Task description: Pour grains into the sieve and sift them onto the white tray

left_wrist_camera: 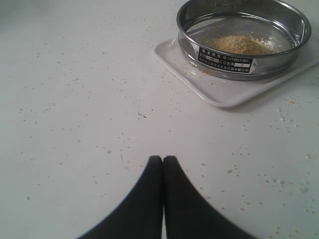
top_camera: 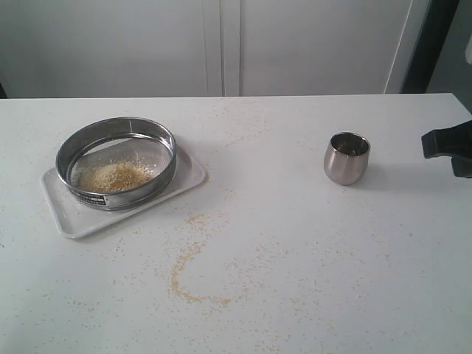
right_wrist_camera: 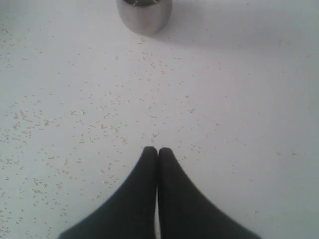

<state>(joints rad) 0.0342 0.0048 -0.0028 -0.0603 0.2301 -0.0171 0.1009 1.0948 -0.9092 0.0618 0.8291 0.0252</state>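
Note:
The sieve [top_camera: 116, 163], a wide steel ring with a dark label, rests on the white tray [top_camera: 74, 215] at the table's left. A pile of yellow grains [top_camera: 115, 177] lies on its mesh. From the left wrist the same sieve [left_wrist_camera: 242, 37], grains [left_wrist_camera: 241, 45] and tray [left_wrist_camera: 224, 93] show beyond my left gripper [left_wrist_camera: 163, 159], which is shut and empty over bare table. My right gripper [right_wrist_camera: 157, 150] is shut and empty too, a short way from the steel cup [right_wrist_camera: 144, 14]. In the exterior view the right gripper [top_camera: 435, 144] pokes in at the right edge.
A small rounded steel cup [top_camera: 346, 158] stands upright right of centre. Spilled grains [top_camera: 188, 273] lie in a curved streak on the white table in front of the tray, with loose specks scattered widely. A white wall runs behind the table.

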